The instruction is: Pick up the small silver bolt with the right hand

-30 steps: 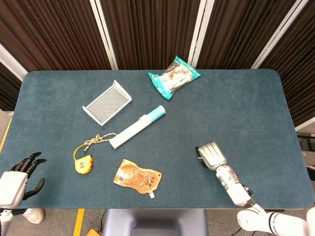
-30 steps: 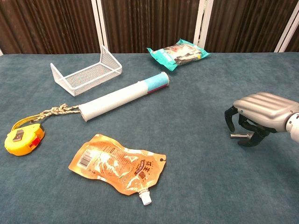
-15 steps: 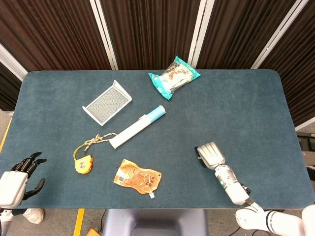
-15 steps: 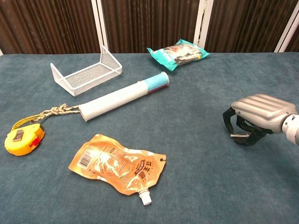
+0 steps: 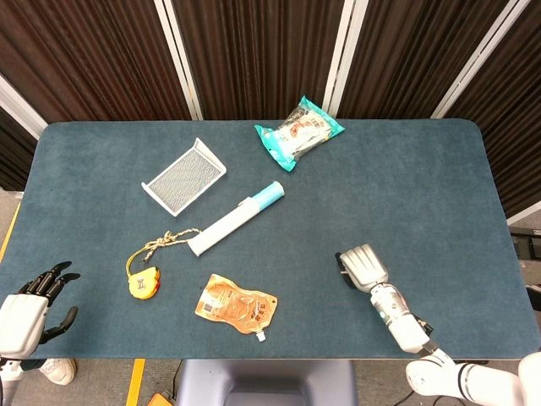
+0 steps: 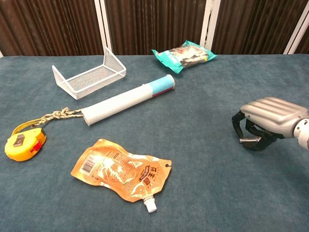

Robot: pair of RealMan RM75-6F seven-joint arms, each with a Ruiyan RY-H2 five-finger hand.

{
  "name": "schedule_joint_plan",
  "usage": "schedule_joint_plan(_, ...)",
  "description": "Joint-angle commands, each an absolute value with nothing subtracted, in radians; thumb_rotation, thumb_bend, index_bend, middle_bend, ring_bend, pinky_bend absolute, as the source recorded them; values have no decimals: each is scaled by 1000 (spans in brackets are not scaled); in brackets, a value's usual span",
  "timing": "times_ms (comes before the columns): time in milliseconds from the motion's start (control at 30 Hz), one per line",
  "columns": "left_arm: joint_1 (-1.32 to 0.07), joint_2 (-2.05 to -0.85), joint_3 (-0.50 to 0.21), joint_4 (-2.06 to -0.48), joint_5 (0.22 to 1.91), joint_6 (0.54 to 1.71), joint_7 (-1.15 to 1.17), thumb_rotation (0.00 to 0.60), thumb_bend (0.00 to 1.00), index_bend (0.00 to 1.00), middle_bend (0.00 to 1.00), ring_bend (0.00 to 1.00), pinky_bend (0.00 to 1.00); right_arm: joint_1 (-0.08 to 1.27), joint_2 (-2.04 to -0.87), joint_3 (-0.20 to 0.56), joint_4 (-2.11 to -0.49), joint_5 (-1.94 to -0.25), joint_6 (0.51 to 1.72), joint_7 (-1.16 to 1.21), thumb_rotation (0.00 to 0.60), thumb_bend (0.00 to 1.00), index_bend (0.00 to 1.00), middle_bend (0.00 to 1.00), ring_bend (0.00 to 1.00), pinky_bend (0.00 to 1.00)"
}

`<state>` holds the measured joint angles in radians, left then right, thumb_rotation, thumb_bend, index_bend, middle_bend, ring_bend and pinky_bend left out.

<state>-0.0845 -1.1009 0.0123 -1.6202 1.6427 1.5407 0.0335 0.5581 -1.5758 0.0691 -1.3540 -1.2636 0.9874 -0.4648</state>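
Observation:
The small silver bolt (image 6: 248,140) lies low on the blue table (image 6: 193,193) at the right, just under my right hand (image 6: 273,113). The hand's dark fingers curl down around the bolt and pinch it between thumb and fingertips, close to the tabletop. From the head view the right hand (image 5: 363,266) covers the bolt entirely. My left hand (image 5: 30,309) hangs off the table's front left corner, fingers apart and holding nothing.
A white wire basket (image 6: 89,75), a white and teal tube (image 6: 126,98), a yellow tape measure (image 6: 23,140) with a rope and an orange pouch (image 6: 120,171) lie to the left. A teal snack bag (image 6: 183,54) sits at the back.
The right hand's fingers have curled in tighter around the bolt, and the hand has shifted slightly. The left hand has stayed put.

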Motion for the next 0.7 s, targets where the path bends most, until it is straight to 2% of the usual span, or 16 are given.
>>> schedule_joint_plan(33,-85,-1101,12,-1620,1643,1540,35,600,369,270,147,240,420,555,-1568,67,-1361,-1279,999,-446,600,448,803,1000,1000,985)
schedule_joint_plan(433,-86,-1103,14,-1621,1643,1537,44,600,369,270,147,240,420,531,-1511,53,-1418,-1385,1057,-244,600,471,812,1000,1000,986)
schedule_joint_plan(700,-86,-1105,14,-1620,1644,1536,48,600,369,270,147,240,420,516,-1495,52,-1399,-1412,1063,-64,600,470,812,1000,1000,986)
